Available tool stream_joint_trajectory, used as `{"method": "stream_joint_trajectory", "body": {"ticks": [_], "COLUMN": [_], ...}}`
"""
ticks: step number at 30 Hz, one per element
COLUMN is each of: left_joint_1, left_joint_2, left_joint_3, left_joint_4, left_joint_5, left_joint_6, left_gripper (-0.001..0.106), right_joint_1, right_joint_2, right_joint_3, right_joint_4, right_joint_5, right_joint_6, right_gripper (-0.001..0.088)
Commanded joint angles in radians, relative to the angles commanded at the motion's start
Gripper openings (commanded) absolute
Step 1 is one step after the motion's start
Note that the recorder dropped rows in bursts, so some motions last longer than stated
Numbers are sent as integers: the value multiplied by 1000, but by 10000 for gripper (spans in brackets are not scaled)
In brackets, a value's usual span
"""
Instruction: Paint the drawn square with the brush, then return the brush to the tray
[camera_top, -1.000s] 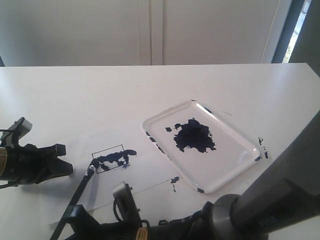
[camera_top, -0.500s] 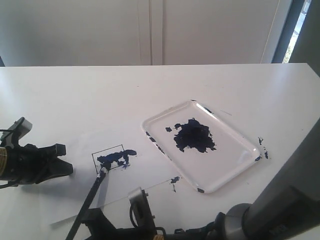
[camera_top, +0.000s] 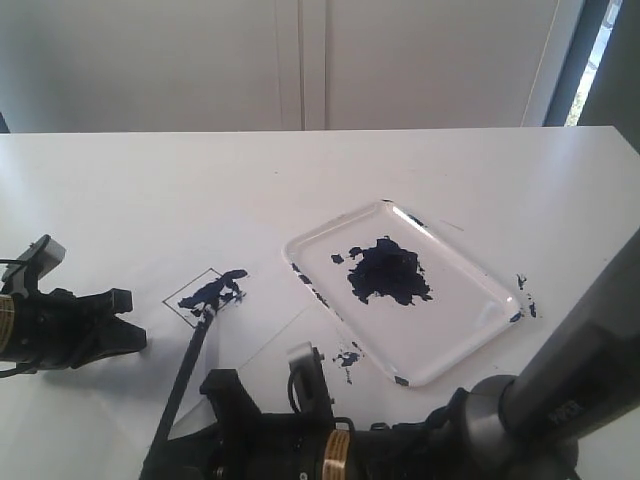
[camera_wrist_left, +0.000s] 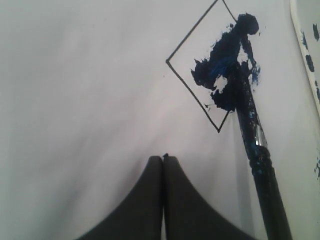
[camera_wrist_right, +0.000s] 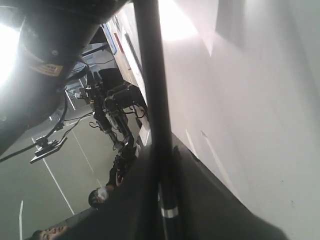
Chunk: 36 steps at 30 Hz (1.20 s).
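The drawn square (camera_top: 205, 293) sits turned like a diamond on the white paper sheet (camera_top: 262, 322), with dark blue smears across it. The brush (camera_top: 190, 365) slants up from the bottom edge, and its stained tip touches the square's near corner. In the left wrist view the brush (camera_wrist_left: 254, 145) lies across the smeared square (camera_wrist_left: 210, 70). My right gripper (camera_wrist_right: 162, 160) is shut on the black handle, low at the front (camera_top: 200, 430). My left gripper (camera_wrist_left: 163, 157) is shut on nothing, in the air left of the square (camera_top: 128, 325). The tray (camera_top: 480, 270), holding a blue blob, lies to the right.
Blue paint specks mark the table right of the tray (camera_top: 525, 300) and near its front corner (camera_top: 348, 357). The tray's speckled rim (camera_wrist_left: 306, 55) shows at the edge of the left wrist view. A white wall stands behind the table.
The paper and its square have slid away from the front edge and turned to a diamond. The brush tip followed, and the right arm has moved rightward along the bottom edge.
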Motion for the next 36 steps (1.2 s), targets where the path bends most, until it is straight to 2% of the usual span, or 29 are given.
{"method": "stream_joint_trajectory", "body": {"ticks": [13,18,21,24,27,30,36], "left_joint_1": [0,0,0,0,0,0,0], "left_joint_2": [0,0,0,0,0,0,0], "left_joint_3": [0,0,0,0,0,0,0], "left_joint_4": [60,76,78,78,78,78,78], "left_joint_5": [0,2,2,2,2,2,4], "left_joint_6": [-42,-55,-55,-55,-58,-58,-58], "left_gripper": [0,0,0,0,0,0,0], "right_joint_1": [-102,-108,-108,-108,-108,-108,-96], "right_joint_2": [0,0,-7,-37,-96,-166,-320], "right_joint_3": [0,-15,-40,-52,-66,-85,-139], "right_joint_4": [3,-93,-189,-227,-277,-398,-648], "right_joint_5": [-28,-13,69,177,365,552,790], "right_joint_6": [-4,-58,-95,-143,-186,-183,-63], "right_gripper": [0,0,0,0,0,0,0]}}
